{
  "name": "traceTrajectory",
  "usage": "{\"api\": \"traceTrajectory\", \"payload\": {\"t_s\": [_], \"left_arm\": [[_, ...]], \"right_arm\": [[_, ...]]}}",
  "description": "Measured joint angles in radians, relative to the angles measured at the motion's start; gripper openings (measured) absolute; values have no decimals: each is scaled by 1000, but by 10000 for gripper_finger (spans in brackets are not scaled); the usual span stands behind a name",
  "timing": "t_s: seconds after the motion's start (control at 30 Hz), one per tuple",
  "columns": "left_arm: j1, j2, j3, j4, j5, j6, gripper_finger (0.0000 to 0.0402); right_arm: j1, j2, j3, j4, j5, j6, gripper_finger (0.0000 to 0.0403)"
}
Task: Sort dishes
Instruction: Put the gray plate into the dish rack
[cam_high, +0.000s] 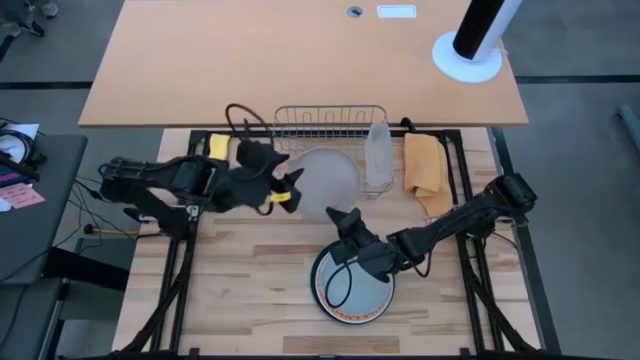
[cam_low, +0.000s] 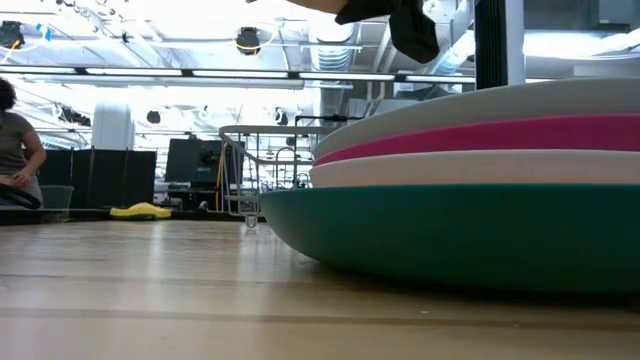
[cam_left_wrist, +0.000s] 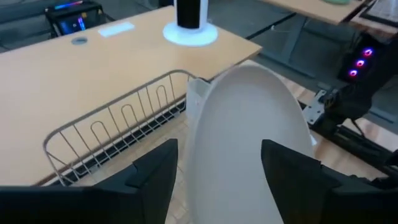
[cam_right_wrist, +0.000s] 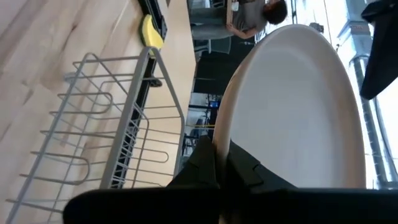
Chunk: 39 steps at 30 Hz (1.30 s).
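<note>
Grey plate (cam_high: 328, 180): round, pale, plain; it is being held tilted above the table, just in front of the wire rack (cam_high: 330, 128).
Left gripper (cam_high: 287, 187): its fingers are standing apart, one on each side of the grey plate's edge; whether they are pressing on it cannot be told.
Right gripper (cam_high: 345, 218): its fingers are pinching the same plate's near rim.
Stack (cam_low: 470, 190): four plates are lying near the table's front edge, an orange-patterned rim (cam_high: 352, 320) on top, then pink (cam_low: 480, 135), white (cam_low: 470, 168) and dark green (cam_low: 460, 225).
Open room: bare wood (cam_high: 240, 290) is lying left of the stack.
</note>
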Motion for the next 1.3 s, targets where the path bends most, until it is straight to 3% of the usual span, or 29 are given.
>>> {"api": "traceTrajectory", "payload": {"t_s": [0.63,0.77,1.0,1.17,1.3], "left_arm": [[98,59,-1,-113,-63,-23,167],[111,56,-1,-114,-48,-23,128],[118,57,-1,-118,-3,21,12],[126,57,-1,-118,14,28,9],[130,57,-1,-118,-5,50,4]], "right_arm": [[-35,0,0,-6,-19,0,1],[-35,0,0,-7,-19,1,1],[-35,0,0,-9,-19,0,1],[-39,0,0,-8,-19,0,6],[-42,1,0,-4,-19,5,32]]}}
